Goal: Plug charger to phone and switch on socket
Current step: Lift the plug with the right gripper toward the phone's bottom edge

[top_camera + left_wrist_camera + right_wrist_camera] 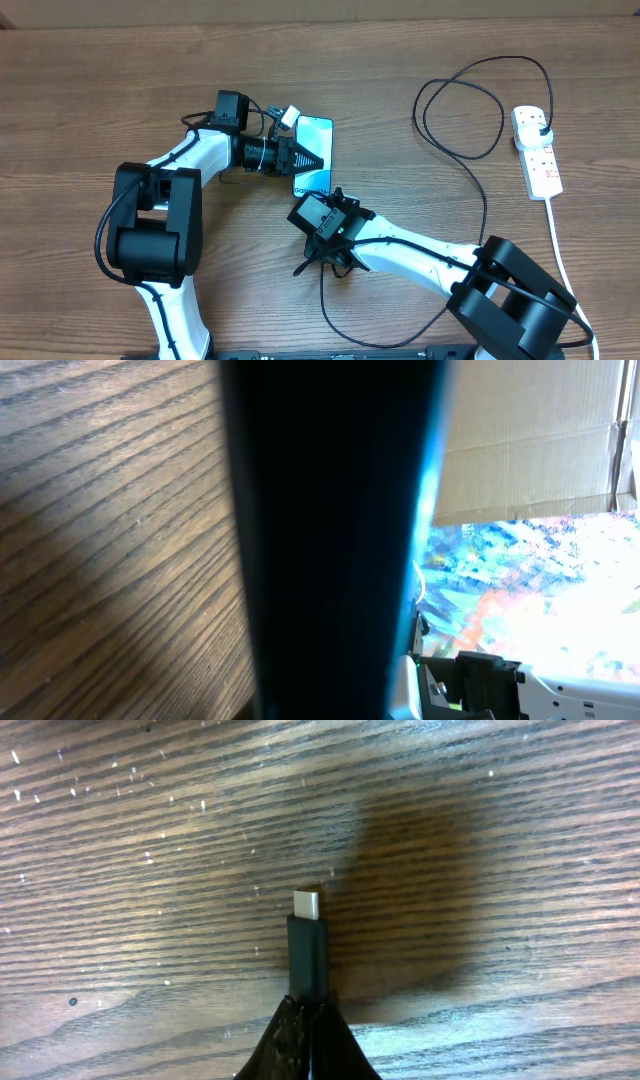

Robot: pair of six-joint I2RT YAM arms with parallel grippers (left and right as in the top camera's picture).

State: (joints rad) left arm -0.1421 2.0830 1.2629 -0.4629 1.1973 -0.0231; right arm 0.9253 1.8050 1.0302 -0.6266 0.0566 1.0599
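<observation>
The charger [307, 950] is held at its connector end by the right claw [307, 1005], whose fingers are pressed together on the black connector body. The bare metal tip sticks out past the fingertips and is seen over bare wood, not inserted in anything. From above, this claw is found just below the lower end of the phone [318, 140], close to it but apart. From the claw, the thin black cable is carried down towards the near edge of the bench [100, 80]. It then runs up the right side and round a wide loop to a white plug [541, 122] seated in the power strip [537, 160].

The phone is placed near the middle of the bench, its cyan screen lit and facing up. The left claw [305, 158] is closed on the phone's long left edge. In the left wrist view most of the picture is blocked by a broad dark bar [330, 540] with a blue glow along one side.

The power strip is set well apart at the far right, with its thick white cord [560, 250] trailing towards the near edge. The position of its switches cannot be made out.
</observation>
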